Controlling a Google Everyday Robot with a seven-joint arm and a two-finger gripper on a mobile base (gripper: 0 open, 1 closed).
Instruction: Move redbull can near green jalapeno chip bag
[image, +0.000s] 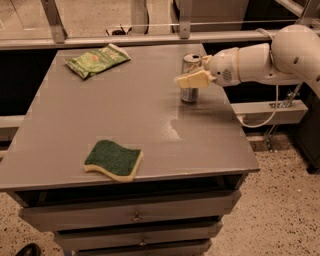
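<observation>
The redbull can (189, 93) stands upright on the grey table (150, 130), at its right side towards the back. My gripper (192, 79) reaches in from the right on a white arm and lies across the can's middle, covering part of it. The can's shiny top rim and its base show above and below the gripper. The green jalapeno chip bag (97, 60) lies flat at the table's back left corner, well away from the can.
A dark green-and-yellow sponge (114, 159) lies near the table's front edge, left of centre. Drawers sit under the tabletop. A metal rail (150, 37) runs behind the table. A white cable (265, 117) hangs at the right.
</observation>
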